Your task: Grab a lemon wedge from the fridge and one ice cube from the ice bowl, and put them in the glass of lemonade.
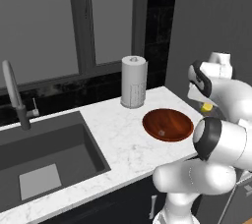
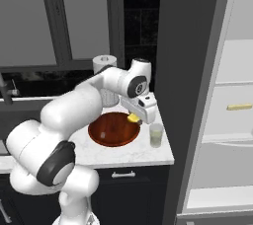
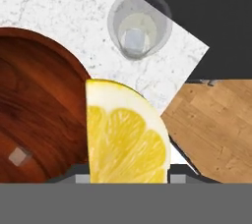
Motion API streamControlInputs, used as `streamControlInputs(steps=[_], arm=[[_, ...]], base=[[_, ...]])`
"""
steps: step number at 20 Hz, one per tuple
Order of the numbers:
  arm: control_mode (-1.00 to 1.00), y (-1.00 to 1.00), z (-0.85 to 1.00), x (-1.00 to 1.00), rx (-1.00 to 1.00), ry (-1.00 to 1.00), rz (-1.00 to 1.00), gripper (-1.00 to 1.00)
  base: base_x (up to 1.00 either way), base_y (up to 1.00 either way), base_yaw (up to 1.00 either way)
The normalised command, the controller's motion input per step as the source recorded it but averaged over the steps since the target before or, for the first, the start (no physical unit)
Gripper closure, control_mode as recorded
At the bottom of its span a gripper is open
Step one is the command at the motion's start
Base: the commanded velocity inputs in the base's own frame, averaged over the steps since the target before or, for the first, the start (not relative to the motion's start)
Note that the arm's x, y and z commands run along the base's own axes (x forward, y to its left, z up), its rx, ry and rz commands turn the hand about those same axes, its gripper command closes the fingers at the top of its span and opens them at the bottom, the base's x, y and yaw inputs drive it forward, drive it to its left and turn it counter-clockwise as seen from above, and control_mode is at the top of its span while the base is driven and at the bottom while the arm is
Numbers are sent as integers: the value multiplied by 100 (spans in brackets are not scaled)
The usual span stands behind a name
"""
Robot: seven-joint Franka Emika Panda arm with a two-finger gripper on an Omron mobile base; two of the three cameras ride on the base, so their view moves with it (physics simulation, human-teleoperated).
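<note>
Low in the hand view, the end effector (image 3: 129,179) grips the wedge (image 3: 126,134) over the marble bench (image 3: 59,2), bowl (image 3: 34,105) left, glass (image 3: 139,23) above.

A bright yellow lemon wedge (image 3: 125,134), its cut face with pale rind and segment lines turned to the hand camera, is carried above the desk, near the rim of the bowl and short of the glass. A wide, shallow round bowl of glossy reddish-brown wood (image 2: 114,129) is set on the white marbled desk, and one tiny pale grey-white ice cube (image 3: 18,156) is seen lying on its floor. Just beside the bowl, near the desk's corner, a small clear straight-sided glass (image 2: 156,135) of pale yellow-green lemonade is stood upright; a pale cube (image 3: 134,39) is seen inside it. The tall grey fridge (image 2: 197,71) is stood open at the desk's end, its pale shelves exposed.
</note>
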Motion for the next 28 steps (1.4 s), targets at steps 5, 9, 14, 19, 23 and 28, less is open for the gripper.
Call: streamControlInputs(steps=[5,9,14,19,23,28], arm=[[-100,-35,-3,29,0,-1,-7,100],[-100,-35,-4,37,0,2,-2,100],[-100,-40,-40,18,0,0,-8,100],[-100,-17,-18,9,0,1,-12,100],[-100,0,0,16,0,0,-4,100],[-100,0,0,27,0,0,-5,100]], base=[[0,0,0],[0,0,0],[0,0,0],[0,0,0],[0,0,0],[0,0,0]])
